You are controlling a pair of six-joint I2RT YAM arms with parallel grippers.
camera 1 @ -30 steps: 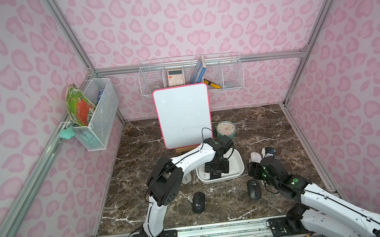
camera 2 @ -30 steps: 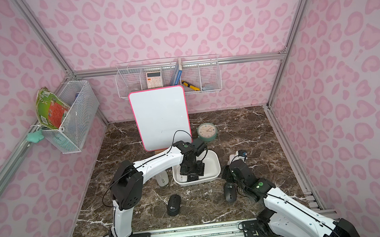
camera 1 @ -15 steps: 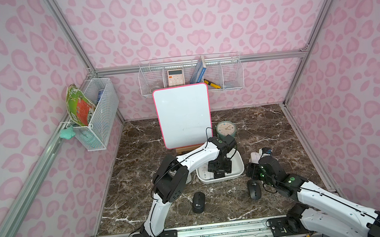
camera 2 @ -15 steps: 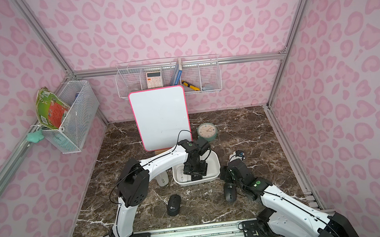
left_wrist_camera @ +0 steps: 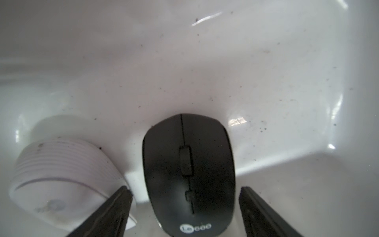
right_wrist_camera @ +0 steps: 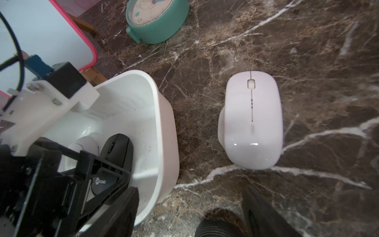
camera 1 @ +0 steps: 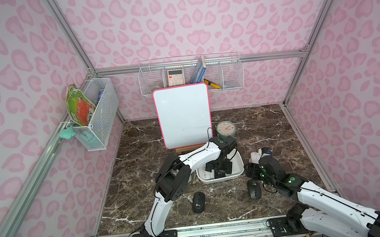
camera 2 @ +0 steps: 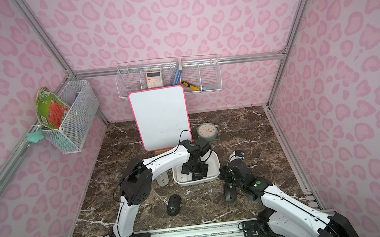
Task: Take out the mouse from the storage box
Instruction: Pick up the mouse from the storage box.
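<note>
The white storage box (camera 1: 238, 174) (camera 2: 216, 169) sits on the marble floor just right of centre. Inside it lie a black mouse (left_wrist_camera: 188, 174) (right_wrist_camera: 118, 151) and, beside it, a white mouse (left_wrist_camera: 59, 174) (camera 1: 204, 175). My left gripper (camera 1: 219, 168) (left_wrist_camera: 185, 189) reaches down into the box and stands open. Its fingers (left_wrist_camera: 123, 201) straddle the black mouse with a gap on each side. My right gripper (camera 1: 249, 170) (right_wrist_camera: 191, 190) is open and holds nothing. It hovers low over the floor just right of the box.
Loose mice lie on the floor: a black one (camera 1: 198, 202) in front, another black one (camera 1: 254, 189) under my right gripper, a white one (right_wrist_camera: 252, 121) right of the box and a white one (camera 2: 162, 179) left of it. Behind stand a green clock (camera 1: 226, 129) and a whiteboard (camera 1: 182, 116).
My left gripper's jaws have spread wider around the black mouse in the box, and the left elbow has shifted slightly. The right arm has edged a little toward the box.
</note>
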